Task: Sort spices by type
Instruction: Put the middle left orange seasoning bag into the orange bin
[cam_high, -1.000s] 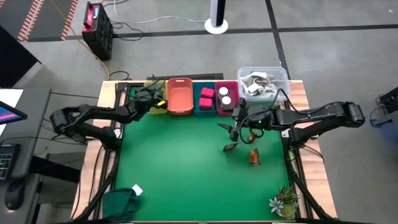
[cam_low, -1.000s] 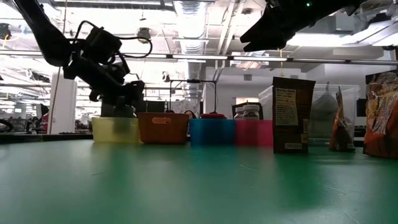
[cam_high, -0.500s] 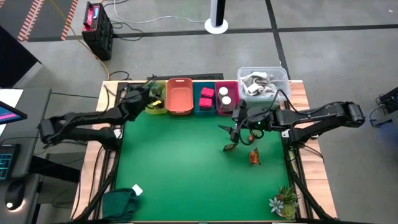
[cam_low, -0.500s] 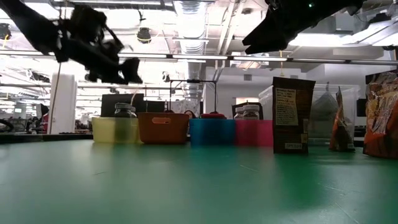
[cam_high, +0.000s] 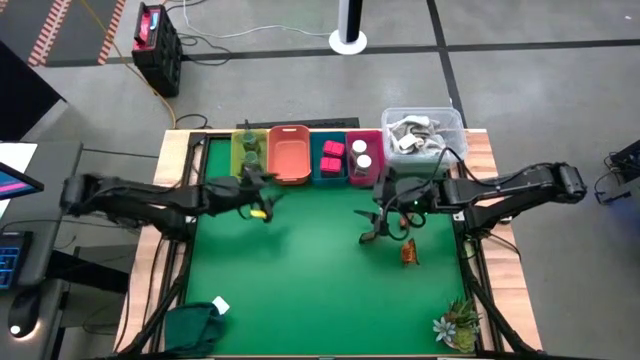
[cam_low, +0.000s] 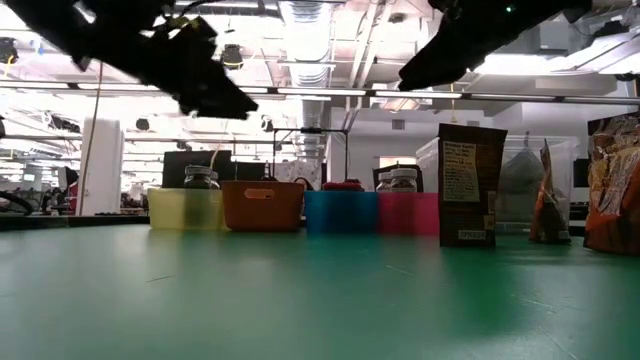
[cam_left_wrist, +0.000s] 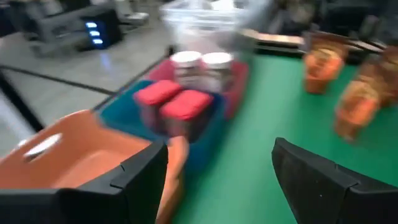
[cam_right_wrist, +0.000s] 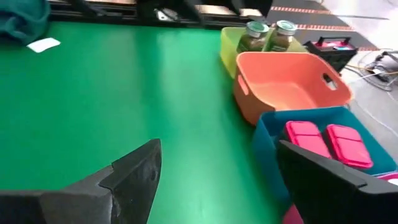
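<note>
Four bins stand in a row at the far edge. The yellow bin (cam_high: 247, 160) holds two dark green jars (cam_right_wrist: 267, 34). The orange bin (cam_high: 289, 155) holds nothing that I can see. The blue bin holds two pink-red packets (cam_high: 332, 155), and the pink bin holds two white-capped jars (cam_high: 362, 154). A brown pouch (cam_high: 371, 237) stands upright on the green mat, and an orange pouch (cam_high: 408, 252) sits beside it. My left gripper (cam_high: 260, 200) hovers open in front of the orange bin. My right gripper (cam_high: 383, 220) hangs open above the brown pouch (cam_low: 471, 185).
A clear tub (cam_high: 422, 130) of white-grey things stands at the far right corner, past the pink bin. A small spiky plant (cam_high: 458, 325) sits at the near right corner. A dark green cloth (cam_high: 195, 325) and a white card lie at the near left corner.
My left gripper has risen from the yellow bin and swung toward the table's right and near side, in front of the orange bin; a green jar now shows in the yellow bin where it stood. My right gripper has shifted slightly nearer, over the brown pouch.
</note>
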